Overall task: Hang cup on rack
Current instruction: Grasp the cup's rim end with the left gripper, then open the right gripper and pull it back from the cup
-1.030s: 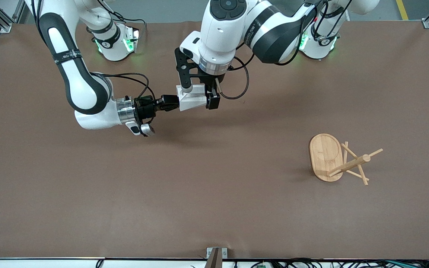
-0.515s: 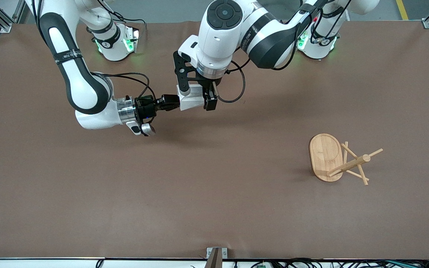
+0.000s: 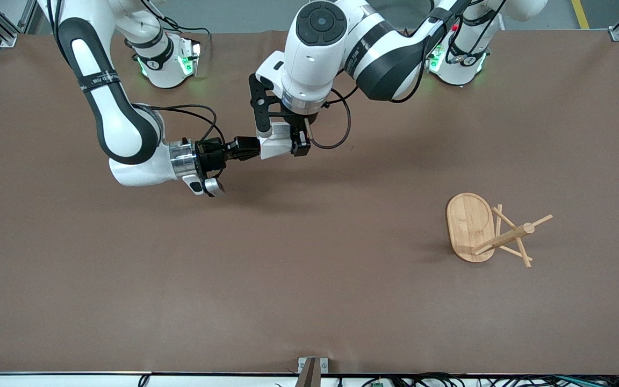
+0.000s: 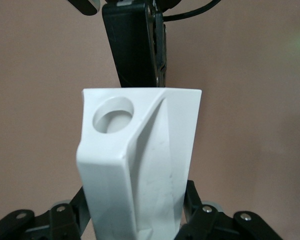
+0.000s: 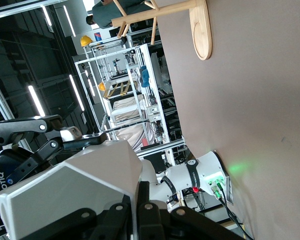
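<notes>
White faceted cup [image 3: 276, 146] with round side hole.

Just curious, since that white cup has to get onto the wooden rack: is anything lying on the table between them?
Nothing: the front view shows only bare brown table between the cup and the rack.

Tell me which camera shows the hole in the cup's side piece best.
The left wrist view: the hole faces that camera, on the cup. The front view shows the cup small between both grippers, no hole visible. The right wrist view shows only blank facets.
</notes>
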Available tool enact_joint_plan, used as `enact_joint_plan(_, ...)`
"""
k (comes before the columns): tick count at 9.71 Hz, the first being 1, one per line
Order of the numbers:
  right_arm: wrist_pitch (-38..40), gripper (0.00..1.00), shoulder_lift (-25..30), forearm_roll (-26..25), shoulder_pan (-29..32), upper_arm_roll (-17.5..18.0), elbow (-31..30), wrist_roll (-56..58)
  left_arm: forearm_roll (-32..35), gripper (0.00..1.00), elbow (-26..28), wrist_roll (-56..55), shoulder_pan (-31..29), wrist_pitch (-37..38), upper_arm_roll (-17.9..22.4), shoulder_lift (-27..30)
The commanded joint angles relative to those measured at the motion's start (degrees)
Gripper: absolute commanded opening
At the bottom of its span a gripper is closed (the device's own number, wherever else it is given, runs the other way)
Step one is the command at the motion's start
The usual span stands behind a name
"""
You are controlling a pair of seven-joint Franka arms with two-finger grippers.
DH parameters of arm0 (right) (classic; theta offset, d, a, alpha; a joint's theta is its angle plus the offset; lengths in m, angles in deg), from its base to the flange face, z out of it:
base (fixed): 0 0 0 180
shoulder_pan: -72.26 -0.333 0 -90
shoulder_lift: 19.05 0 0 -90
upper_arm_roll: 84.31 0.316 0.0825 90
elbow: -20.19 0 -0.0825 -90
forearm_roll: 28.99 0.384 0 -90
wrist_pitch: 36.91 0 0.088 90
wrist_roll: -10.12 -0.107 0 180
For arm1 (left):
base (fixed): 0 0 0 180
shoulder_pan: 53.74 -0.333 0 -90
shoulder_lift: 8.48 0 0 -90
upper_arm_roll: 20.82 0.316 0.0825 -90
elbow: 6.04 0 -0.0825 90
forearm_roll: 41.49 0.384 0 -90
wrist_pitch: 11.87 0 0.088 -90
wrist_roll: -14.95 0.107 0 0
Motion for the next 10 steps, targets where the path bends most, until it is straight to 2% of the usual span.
enact_joint_plan(1, 0.5, 0.01, 2.2, 1.8, -0.5, 0.0, -1.9, 0.5, 0.0, 0.07, 0.0, 0.8, -0.1, -0.4, 0.4, -1.2)
enact_joint_plan(2, 0.6, 0.07, 2.2, 1.7, -0.4, 0.0, -1.9, 0.1, 0.0, 0.07, 0.0, 0.5, -0.1, -0.3, 0.5, -1.0)
enact_joint_plan(3, 0.7, 0.68, 2.2, 1.7, -0.4, -0.1, -2.0, 0.0, -0.2, 0.05, 0.0, 0.4, -0.2, 0.0, 0.6, -1.0)
enact_joint_plan(4, 0.7, 1.0, 2.2, 1.7, -0.4, -0.1, -1.9, 0.0, -0.2, 0.04, 0.0, -0.4, -0.3, 0.1, 0.7, -0.9)
enact_joint_plan(6, 0.7, 1.0, 2.1, 1.7, -0.4, -0.1, -1.9, 0.0, -0.3, 0.03, 0.0, -0.7, -1.4, 0.2, 0.7, -0.7)
enact_joint_plan(10, 0.9, 1.0, 2.9, 1.7, 0.1, -0.3, -1.6, -0.5, 0.1, 0.02, -0.1, -11.4, -2.3, 2.4, 1.6, 0.5)
